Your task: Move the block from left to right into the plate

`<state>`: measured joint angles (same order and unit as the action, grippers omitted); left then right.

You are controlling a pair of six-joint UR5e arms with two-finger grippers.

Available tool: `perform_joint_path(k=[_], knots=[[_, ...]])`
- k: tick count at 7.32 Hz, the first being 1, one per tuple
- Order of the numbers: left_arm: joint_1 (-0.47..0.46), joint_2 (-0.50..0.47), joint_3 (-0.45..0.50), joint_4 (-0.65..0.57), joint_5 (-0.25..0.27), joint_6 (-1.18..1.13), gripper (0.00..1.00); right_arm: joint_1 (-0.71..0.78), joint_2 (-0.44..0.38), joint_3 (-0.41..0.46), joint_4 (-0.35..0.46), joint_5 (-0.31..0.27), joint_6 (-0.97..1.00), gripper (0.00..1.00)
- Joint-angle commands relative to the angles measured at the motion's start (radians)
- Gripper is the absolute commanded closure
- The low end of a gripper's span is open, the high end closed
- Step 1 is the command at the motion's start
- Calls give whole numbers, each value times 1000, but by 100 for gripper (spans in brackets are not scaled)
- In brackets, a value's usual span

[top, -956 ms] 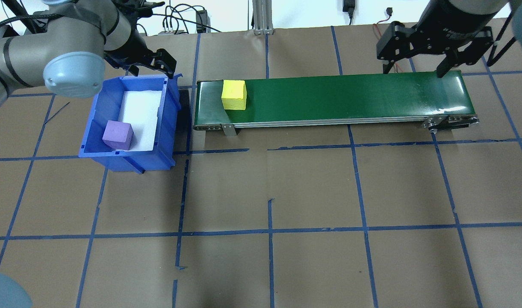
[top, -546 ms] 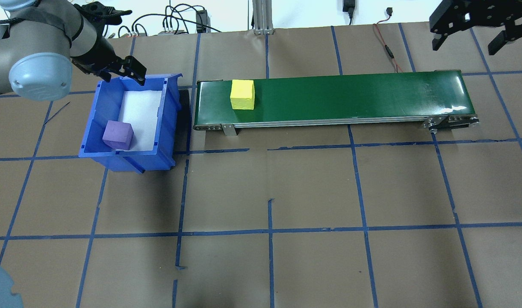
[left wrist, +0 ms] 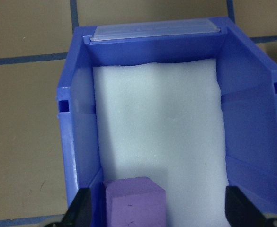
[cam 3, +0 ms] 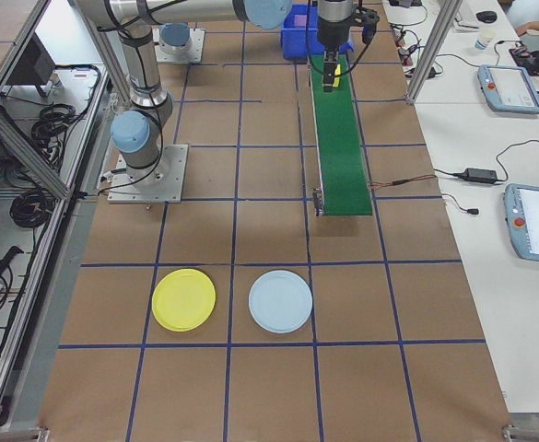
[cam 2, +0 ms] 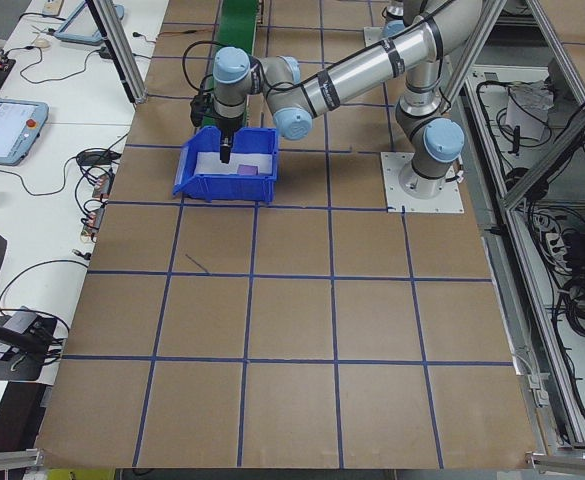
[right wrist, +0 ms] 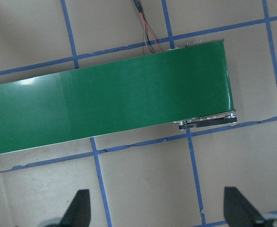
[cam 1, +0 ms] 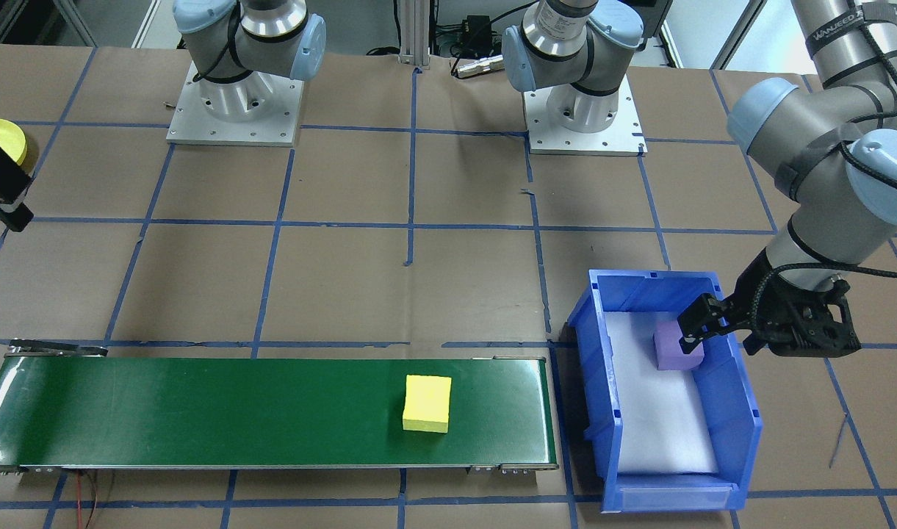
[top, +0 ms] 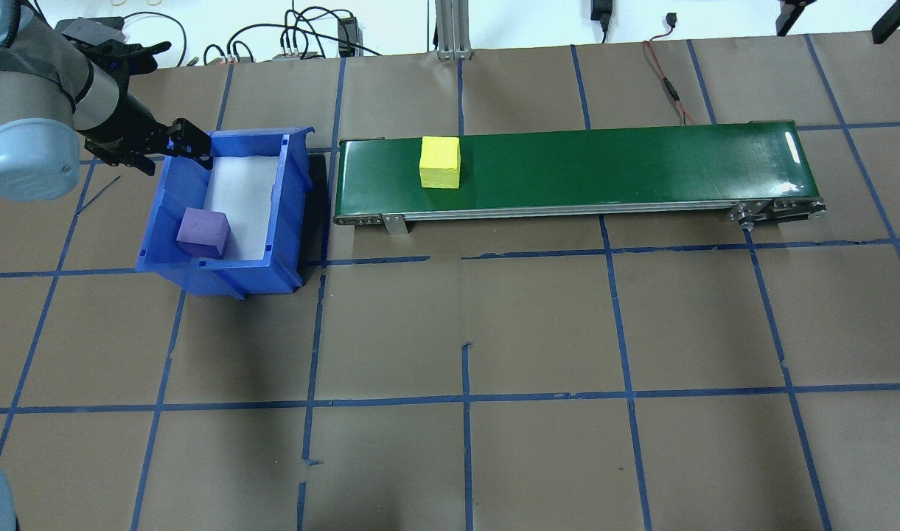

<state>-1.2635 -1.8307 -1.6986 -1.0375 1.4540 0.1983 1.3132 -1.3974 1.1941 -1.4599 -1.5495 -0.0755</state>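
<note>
A yellow block [top: 439, 162] [cam 1: 427, 403] lies on the green belt [top: 604, 166], left of its middle. In the blue bin [top: 295, 206] sits a purple block [top: 203, 232] [left wrist: 134, 203]. My left gripper [top: 171, 146] [left wrist: 159, 213] hangs open over the bin's rear left corner, with the purple block between its fingers in the wrist view, untouched. Open and holding nothing, my right gripper [top: 836, 9] [right wrist: 159, 210] is high above the belt's right part. The yellow plate [cam 3: 183, 299] [cam 1: 4, 136] lies on the table to my far right.
A pale blue plate [cam 3: 280, 301] lies beside the yellow one. White foam [left wrist: 157, 127] lines the bin's floor. Cables [top: 663, 66] trail behind the belt. The brown table [top: 464, 332] has blue tape lines.
The yellow block has ridden rightward along the belt. My left gripper moved left along the bin's rear edge. My right gripper drew back and right.
</note>
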Motion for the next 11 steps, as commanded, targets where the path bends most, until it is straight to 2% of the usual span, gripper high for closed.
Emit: perform_joint_path(k=[1,2,3,5,6,7,8,10,11], knots=[[-54,19,-1,8,-1,-349,0,-43,67,-57,12,25,-38,0],[-83,22,-3,13,8,-485,0,-49,110,-89,-2,66,-88,0],[-88,22,-7,11,9,-619,0,-51,151,-97,-32,83,-119,0],[-86,16,-24,11,11,-702,0,-83,219,-87,-85,149,-160,0],[-86,-4,-26,11,113,-774,0,-112,256,-71,-123,163,-305,0],[-86,-13,-26,10,226,-796,0,-135,291,-32,-179,167,-319,0],[-86,-19,-29,-1,235,-804,0,-144,314,16,-212,239,-319,0],[-86,-56,-36,1,230,-868,0,-146,336,138,-336,249,-320,0],[-86,-67,-36,1,229,-891,0,-159,334,171,-338,256,-322,0]])
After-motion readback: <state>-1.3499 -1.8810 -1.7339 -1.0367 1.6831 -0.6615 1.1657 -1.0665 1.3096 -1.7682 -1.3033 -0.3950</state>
